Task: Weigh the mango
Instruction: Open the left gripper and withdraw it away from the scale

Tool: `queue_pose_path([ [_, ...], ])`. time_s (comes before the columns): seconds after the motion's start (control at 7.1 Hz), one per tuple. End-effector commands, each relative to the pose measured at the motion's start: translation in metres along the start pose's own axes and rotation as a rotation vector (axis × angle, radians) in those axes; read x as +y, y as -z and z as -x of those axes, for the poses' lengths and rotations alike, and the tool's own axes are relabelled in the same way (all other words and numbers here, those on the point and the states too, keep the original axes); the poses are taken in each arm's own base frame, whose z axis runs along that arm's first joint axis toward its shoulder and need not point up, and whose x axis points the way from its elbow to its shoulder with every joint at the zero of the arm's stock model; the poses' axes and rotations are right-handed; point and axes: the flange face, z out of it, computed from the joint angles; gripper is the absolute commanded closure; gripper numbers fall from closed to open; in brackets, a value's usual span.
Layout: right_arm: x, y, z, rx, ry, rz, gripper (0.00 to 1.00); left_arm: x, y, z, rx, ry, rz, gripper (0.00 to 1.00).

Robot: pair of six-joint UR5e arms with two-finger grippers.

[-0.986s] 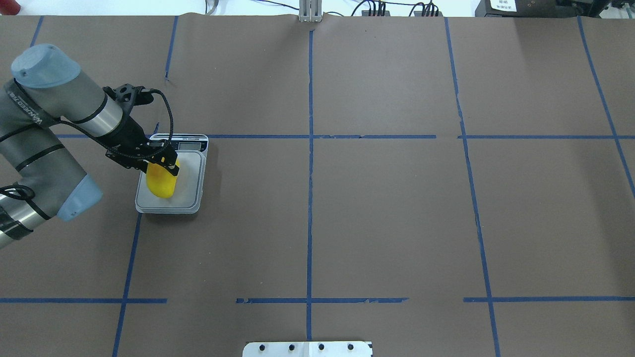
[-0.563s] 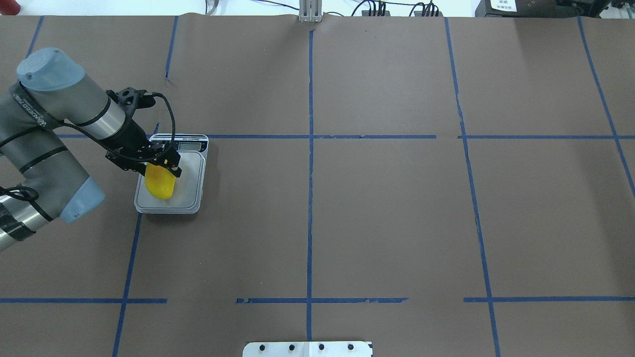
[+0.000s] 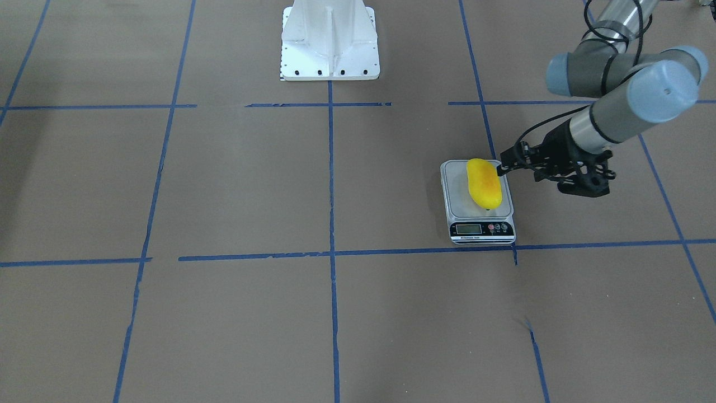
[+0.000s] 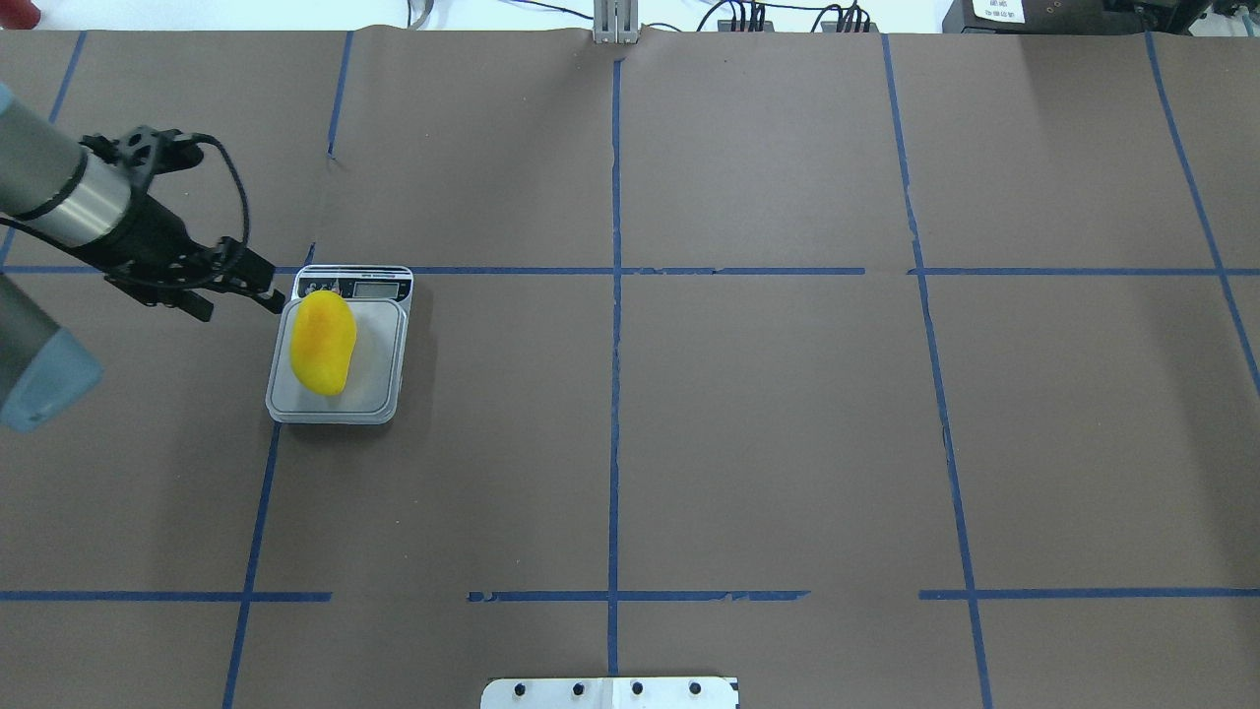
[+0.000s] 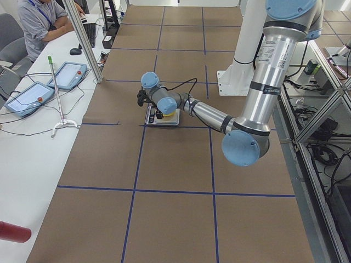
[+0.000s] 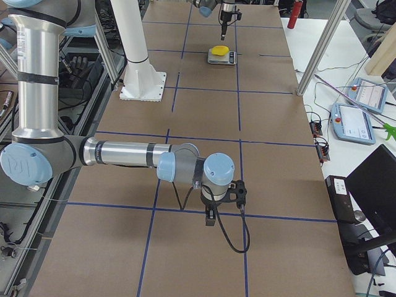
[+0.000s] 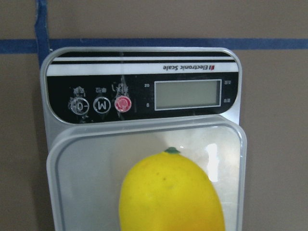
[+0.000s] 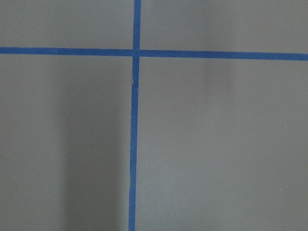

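The yellow mango (image 4: 322, 343) lies free on the platform of the small grey electronic scale (image 4: 379, 389), its stem end toward the display. It also shows in the front view (image 3: 484, 183) and the left wrist view (image 7: 171, 197). My left gripper (image 4: 274, 288) is open and empty, just off the scale's left corner near the display, clear of the fruit; it shows in the front view (image 3: 502, 164) too. The scale's display (image 7: 187, 94) reads blank. My right gripper (image 6: 210, 219) hangs low over bare table far from the scale; I cannot tell if it is open or shut.
The robot's white base plate (image 3: 330, 39) is at the table's middle edge. Blue tape lines (image 4: 614, 295) grid the brown table cover. An operator's side table with tablets (image 5: 33, 93) and a post (image 5: 82, 38) stand beyond the scale's end.
My left gripper has let go of the mango and drawn back to the left, off the scale. The mango stays lying on the platform.
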Motion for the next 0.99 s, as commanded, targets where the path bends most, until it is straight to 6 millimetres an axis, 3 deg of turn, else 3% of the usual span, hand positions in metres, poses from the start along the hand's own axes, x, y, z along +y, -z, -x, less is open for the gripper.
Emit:
queue_pose_path([
  [0.0, 0.000, 0.000, 0.000, 0.000, 0.000, 0.000, 0.00, 0.040, 0.049, 0.110, -0.031, -0.017, -0.030, 0.00],
  [0.28, -0.001, 0.000, 0.000, 0.000, 0.001, -0.001, 0.00, 0.076, 0.087, 0.235, -0.102, -0.060, -0.068, 0.00],
  [0.42, -0.001, 0.000, 0.000, 0.000, 0.001, -0.001, 0.00, 0.095, 0.095, 0.295, -0.131, -0.085, -0.065, 0.00],
  [0.56, 0.000, 0.000, 0.000, 0.000, 0.000, 0.000, 0.00, 0.105, 0.100, 0.336, -0.147, -0.083, -0.054, 0.00],
  [0.85, -0.001, 0.000, 0.000, 0.000, 0.001, -0.001, 0.00, 0.110, 0.122, 0.359, -0.172, -0.024, -0.046, 0.00],
])
